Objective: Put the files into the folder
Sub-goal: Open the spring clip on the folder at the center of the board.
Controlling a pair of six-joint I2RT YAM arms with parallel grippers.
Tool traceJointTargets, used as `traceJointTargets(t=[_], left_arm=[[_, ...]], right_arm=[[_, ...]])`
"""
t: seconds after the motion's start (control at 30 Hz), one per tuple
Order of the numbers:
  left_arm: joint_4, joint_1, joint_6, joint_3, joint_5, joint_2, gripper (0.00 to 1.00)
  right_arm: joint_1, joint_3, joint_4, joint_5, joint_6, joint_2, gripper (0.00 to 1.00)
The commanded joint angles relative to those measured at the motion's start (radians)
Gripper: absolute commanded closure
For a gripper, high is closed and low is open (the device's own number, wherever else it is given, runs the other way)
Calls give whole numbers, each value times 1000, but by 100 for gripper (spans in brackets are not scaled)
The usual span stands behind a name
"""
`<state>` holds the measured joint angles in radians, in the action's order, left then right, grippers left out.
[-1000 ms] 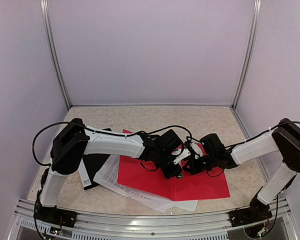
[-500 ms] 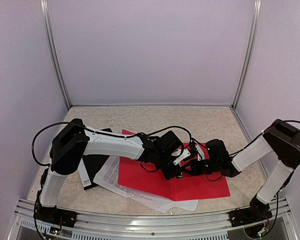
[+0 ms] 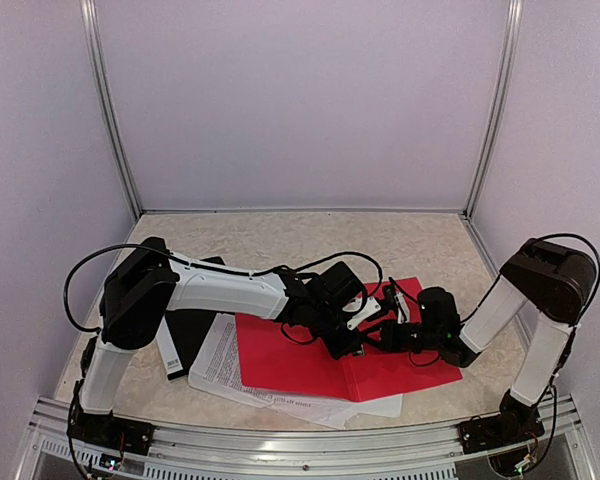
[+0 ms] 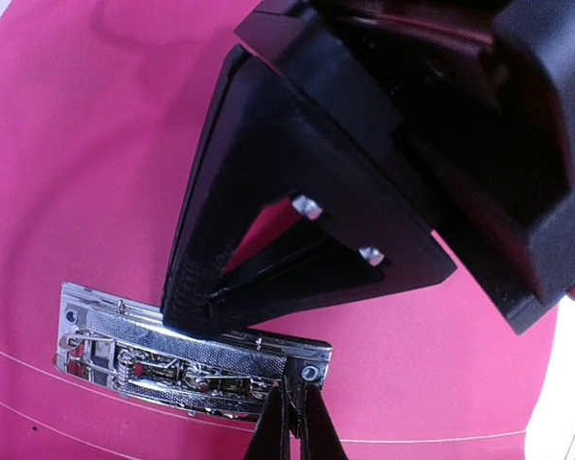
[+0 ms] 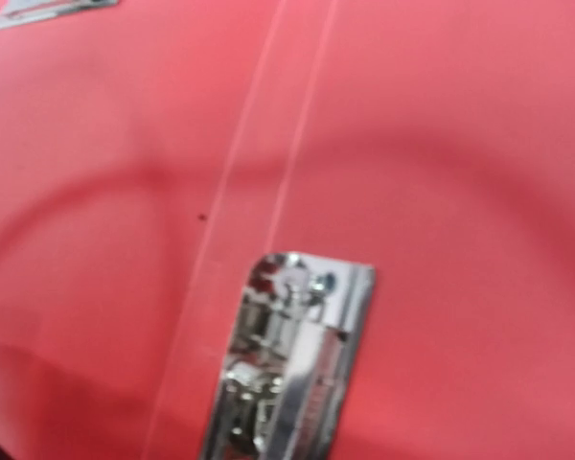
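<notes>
1. Top external view: the red folder (image 3: 290, 358) lies open and flat on the surface (image 3: 310, 235). The files (image 3: 218, 362) sit underneath it, with parts of their printed pages showing past its left and near edges.
2. Both tools meet over the middle of the folder, at its metal clip (image 4: 144, 362).
   - The left tool (image 3: 357, 346) is clenched with nothing between its fingers. In the left wrist view its tips press down on the clip.
   - The right tool (image 3: 382, 338) is likewise closed and empty, with its broad tip at the middle of the clip's long side.
3. The sheets look light, thin and limp, and are likely to slide over one another and fan out.
   - Lying flat, they offer no edge to pinch from above, and the folder's weight pins them.
   - The exposed near-left corner seems the best place to take hold, drawing the stack sideways rather than lifting it.
4. The files lie flat, and the leftmost sheet has its printed side up.
   - The stack is skewed against the folder.
   - Its long axis appears to run left to right, dipping towards the near right, though most of it is hidden.
5. A flat black item (image 3: 185, 340) lies at the left, touching the printed sheet.
</notes>
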<state>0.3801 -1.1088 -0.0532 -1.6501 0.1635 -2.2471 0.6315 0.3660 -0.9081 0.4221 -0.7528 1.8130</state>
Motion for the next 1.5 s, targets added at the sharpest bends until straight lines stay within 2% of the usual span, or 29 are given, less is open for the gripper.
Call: traceJointTargets(t=[0.0, 0.7, 1.1, 1.47], left_arm=[[20, -16, -8, 46, 13, -102, 100], [65, -10, 10, 42, 16, -137, 100], [19, -16, 60, 105, 44, -159, 100], [-33, -14, 129, 90, 18, -138, 100]], right_arm=[[28, -50, 131, 49, -52, 108, 99], [42, -38, 247, 0, 1, 109, 100], [42, -58, 197, 3, -13, 143, 100], [47, -33, 299, -43, 22, 87, 100]])
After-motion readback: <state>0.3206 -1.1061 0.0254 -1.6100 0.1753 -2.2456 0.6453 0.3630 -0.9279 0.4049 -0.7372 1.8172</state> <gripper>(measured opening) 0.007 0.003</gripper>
